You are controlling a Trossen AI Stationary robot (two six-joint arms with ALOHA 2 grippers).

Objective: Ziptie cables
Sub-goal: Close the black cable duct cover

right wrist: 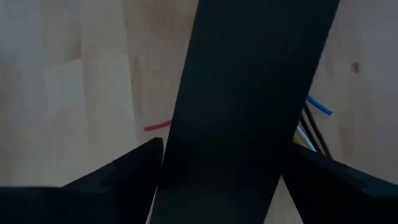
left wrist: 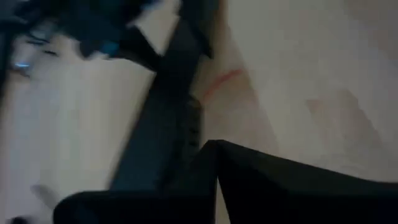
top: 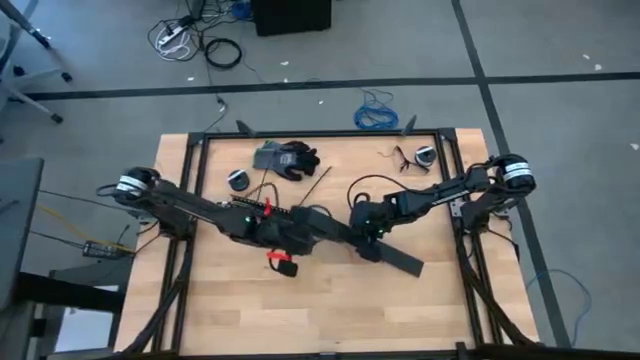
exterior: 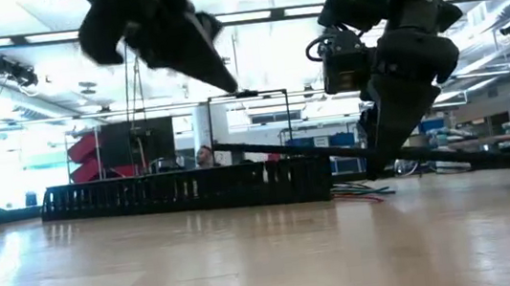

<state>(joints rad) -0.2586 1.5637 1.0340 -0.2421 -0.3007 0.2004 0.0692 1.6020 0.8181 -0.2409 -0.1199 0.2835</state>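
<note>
The cables (exterior: 361,189) are thin coloured wires lying flat on the wooden table under my right gripper; their blue, yellow and dark ends (right wrist: 313,121) show beside a wide black strip (top: 395,258). My right gripper (top: 367,236) is shut on that strip. My left gripper (exterior: 229,80) hangs above the strip's left end with its fingers together; whether anything is between them is hidden. A second, ribbed black strip (exterior: 183,191) lies flat on the table farther back. My right gripper holds the wide black strip by its two long edges (right wrist: 177,155), one finger (right wrist: 118,177) on each side. The fingers come from above and pinch the strip from its sides. In the low view the strip (exterior: 294,151) sits slanted, raised off the table at the gripper.
Dark gloves (top: 287,158) and two tape rolls (top: 238,180) (top: 425,155) lie at the table's far side. A thin black stick (top: 318,182) and a small red object (top: 280,260) lie near the left arm. A black frame (top: 320,133) borders the tabletop.
</note>
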